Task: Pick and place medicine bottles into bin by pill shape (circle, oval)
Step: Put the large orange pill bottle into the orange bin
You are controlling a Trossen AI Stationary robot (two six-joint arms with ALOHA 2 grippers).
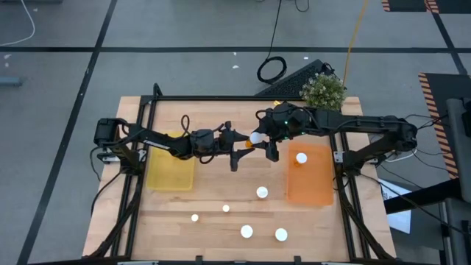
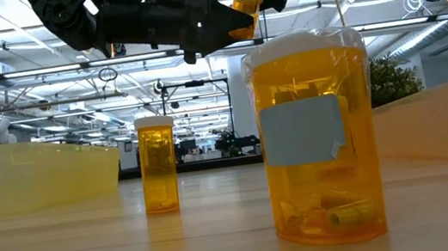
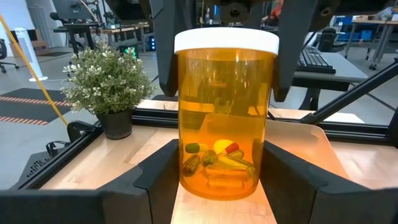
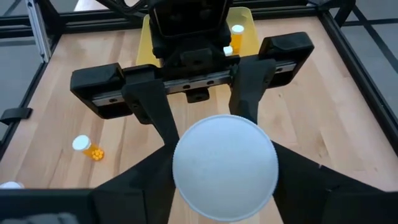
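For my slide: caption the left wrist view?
Both grippers meet on one amber medicine bottle holding capsules, potted plant behind.

Bottles: seven white caps countable in the high view.
- One held bottle [image 1: 255, 137] up at frame centre.
- One bottle in the orange tray [image 1: 301, 157].
- Five loose bottles on the counter [image 1: 221, 118], lower centre: [image 1: 262, 192], [image 1: 226, 208], [image 1: 194, 218], [image 1: 246, 232], [image 1: 281, 235].
- The right wrist view adds two bottles in the yellow tray, [image 4: 237, 31] and [image 4: 227, 51]. That makes nine at most visible.

Trays: two, the yellow tray [image 1: 169, 177] centre left and the orange tray [image 1: 313, 188] centre right.

Arms: two, each with one pair of fingers.

Potted plant [image 1: 322, 90]: one, upper right.

Keyboard [image 1: 294, 75]: one.
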